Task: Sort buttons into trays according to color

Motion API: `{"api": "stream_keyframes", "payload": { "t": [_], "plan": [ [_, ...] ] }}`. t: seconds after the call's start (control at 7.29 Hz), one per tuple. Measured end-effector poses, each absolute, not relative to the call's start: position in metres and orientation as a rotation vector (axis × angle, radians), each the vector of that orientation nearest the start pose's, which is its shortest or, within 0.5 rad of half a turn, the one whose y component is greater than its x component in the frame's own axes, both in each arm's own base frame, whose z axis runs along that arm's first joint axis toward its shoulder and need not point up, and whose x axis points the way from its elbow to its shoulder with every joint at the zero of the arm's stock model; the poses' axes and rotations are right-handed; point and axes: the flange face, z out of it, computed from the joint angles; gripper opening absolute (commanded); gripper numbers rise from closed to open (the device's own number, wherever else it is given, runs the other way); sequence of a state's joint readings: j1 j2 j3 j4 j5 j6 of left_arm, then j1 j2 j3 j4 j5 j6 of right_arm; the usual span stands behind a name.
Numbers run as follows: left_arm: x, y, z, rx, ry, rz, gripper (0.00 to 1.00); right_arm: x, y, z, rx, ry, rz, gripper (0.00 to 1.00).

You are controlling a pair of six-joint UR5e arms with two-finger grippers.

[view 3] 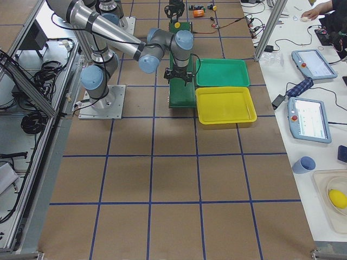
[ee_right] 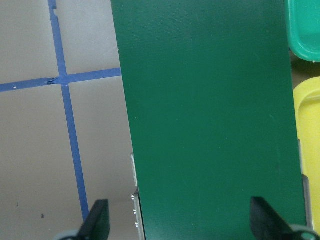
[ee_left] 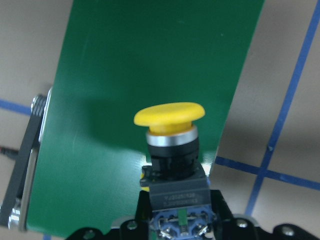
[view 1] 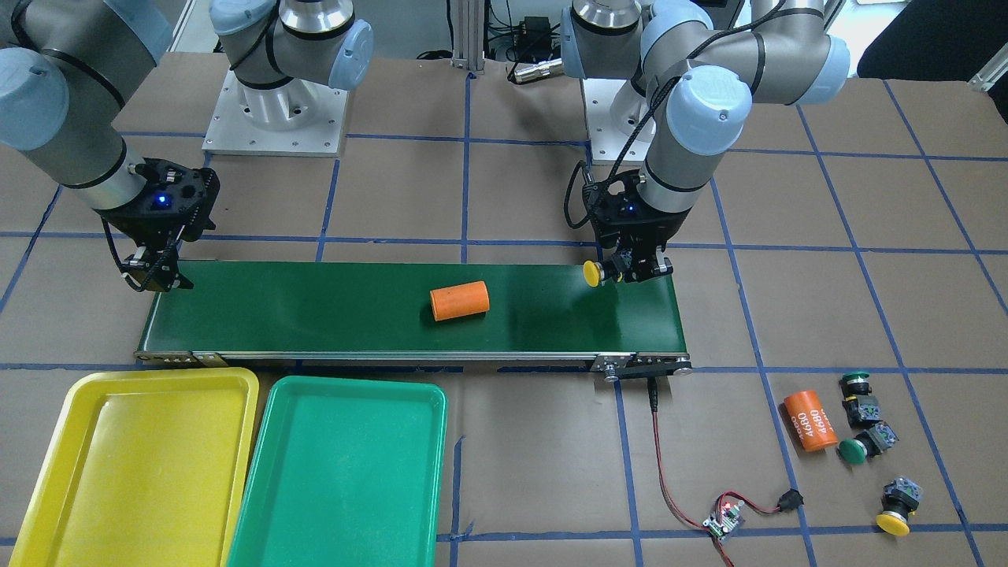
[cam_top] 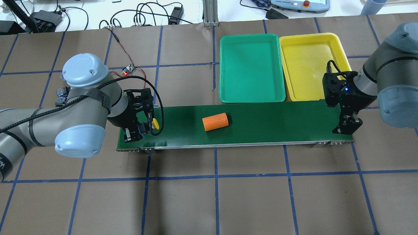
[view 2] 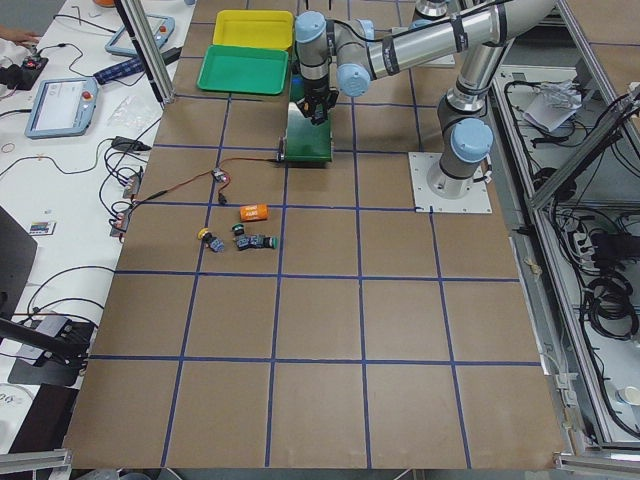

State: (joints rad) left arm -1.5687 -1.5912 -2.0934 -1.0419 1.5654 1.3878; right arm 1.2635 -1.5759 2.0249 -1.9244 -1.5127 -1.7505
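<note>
while the left gripper (cam_top: 139,128) is pinching the black body of a yellow button (ee_left: 170,116), cap pointing along the conveyor belt (cam_top: 261,124), it is hanging low over the belt's left end; can't tell if the button is touching the surface. the right gripper (cam_top: 348,125) is hovering over the opposite end with fingers spread, nothing between them. a plain orange cylinder (cam_top: 215,121) is lying mid-belt. just beyond the belt the green tray (cam_top: 249,36) and yellow tray (cam_top: 310,35) are sitting side by side, no button in either. farthest out, off the left end, two green buttons (view 1: 854,450) and one yellow button (view 1: 894,521) are lying beside a second orange cylinder (view 1: 811,421).

step looks like loading the first button onto the belt, so the sort is barely starting. next move likely calls for setting it down and letting go, the body settling flat and not rolling.

writing: "4680" is reading on the second cylinder; the label on the held button's body is blurring out.
</note>
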Motion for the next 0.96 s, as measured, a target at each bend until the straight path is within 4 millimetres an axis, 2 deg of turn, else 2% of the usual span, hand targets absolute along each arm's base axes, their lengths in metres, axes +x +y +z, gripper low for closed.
{"api": "stream_keyframes", "payload": {
  "t": [0.41,0.55,0.69,0.82,0.96],
  "plan": [
    [-0.133,-0.451,0.27,2.132,2.296,-0.034,0.0,-0.001,-0.464,0.313,-2.002,2.281,-0.014,1.0],
    [-0.133,-0.454,0.266,2.156,2.267,-0.04,0.05,-0.001,-0.464,0.314,-2.004,2.283,-0.017,1.0],
    [-0.134,-0.457,0.262,2.17,2.25,-0.046,0.68,-0.001,-0.465,0.315,-2.004,2.284,-0.017,1.0],
    [-0.136,-0.458,0.258,2.175,2.246,-0.045,1.0,-0.001,-0.465,0.314,-2.003,2.284,-0.017,1.0],
    [-0.138,-0.458,0.255,2.167,2.257,-0.044,1.0,-0.001,-0.465,0.315,-2.002,2.285,-0.018,1.0]
  ]
}}
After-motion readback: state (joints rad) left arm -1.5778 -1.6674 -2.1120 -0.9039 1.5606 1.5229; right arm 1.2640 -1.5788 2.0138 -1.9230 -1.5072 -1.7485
